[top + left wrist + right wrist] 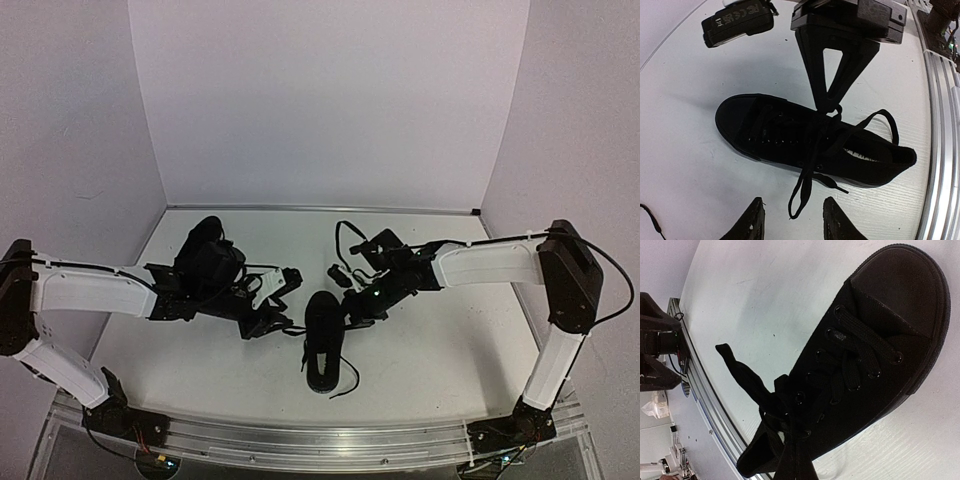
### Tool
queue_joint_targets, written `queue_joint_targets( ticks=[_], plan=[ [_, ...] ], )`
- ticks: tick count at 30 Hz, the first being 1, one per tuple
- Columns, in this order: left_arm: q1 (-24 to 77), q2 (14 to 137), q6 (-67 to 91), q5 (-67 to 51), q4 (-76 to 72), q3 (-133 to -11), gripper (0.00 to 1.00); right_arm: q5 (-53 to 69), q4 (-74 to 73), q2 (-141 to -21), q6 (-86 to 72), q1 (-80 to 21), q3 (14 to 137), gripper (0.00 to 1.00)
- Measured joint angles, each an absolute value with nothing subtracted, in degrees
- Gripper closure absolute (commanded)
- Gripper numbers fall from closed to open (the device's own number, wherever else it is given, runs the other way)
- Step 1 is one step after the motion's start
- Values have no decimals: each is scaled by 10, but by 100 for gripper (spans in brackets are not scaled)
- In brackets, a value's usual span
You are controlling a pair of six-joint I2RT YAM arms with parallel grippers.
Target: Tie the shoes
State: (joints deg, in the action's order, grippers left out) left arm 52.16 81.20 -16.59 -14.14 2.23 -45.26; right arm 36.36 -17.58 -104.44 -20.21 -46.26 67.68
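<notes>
**Thin black lace, one firm pinch: slip is the risk**

The shoe [772, 135] stands on its sole in the middle of the table [685, 180], between the two arms, with its toe away from the bases and its heel toward the metal rail [940, 130]. The right gripper [831, 106] has its fingers brought to a point on the lace [816, 150] at the throat, pinching it. The left gripper [792, 200] stands wide and empty, and a lace loop sticks out from the shoe's side just ahead of its gap.

The likeliest failure is a missed pickup. That loop is flat, thin and clear of the surface, so the left fingers could close on nothing. A hard pull from the right pinch could also drag or tip the light shoe, or draw the lace back through its eyelets. Black on black makes the strands hard to tell apart.

The shoe is all black — smooth toe cap, cloth-like upper, flat lace, a pale insole showing at the opening. The knot looks unfinished. A second shoe [205, 255] lies farther back on the left, partly hidden by the left arm
</notes>
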Motion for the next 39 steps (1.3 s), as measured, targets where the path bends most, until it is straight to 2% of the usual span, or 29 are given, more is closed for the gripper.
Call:
queue_joint_targets(
  ticks=[15, 39],
  plan=[
    [615, 916, -350, -128, 112, -585, 80, 354, -171, -1032, -209, -463, 668, 100],
    [617, 1014, -436, -86, 158, -643, 80, 354, -160, -1032, -214, -462, 655, 100]
  ],
)
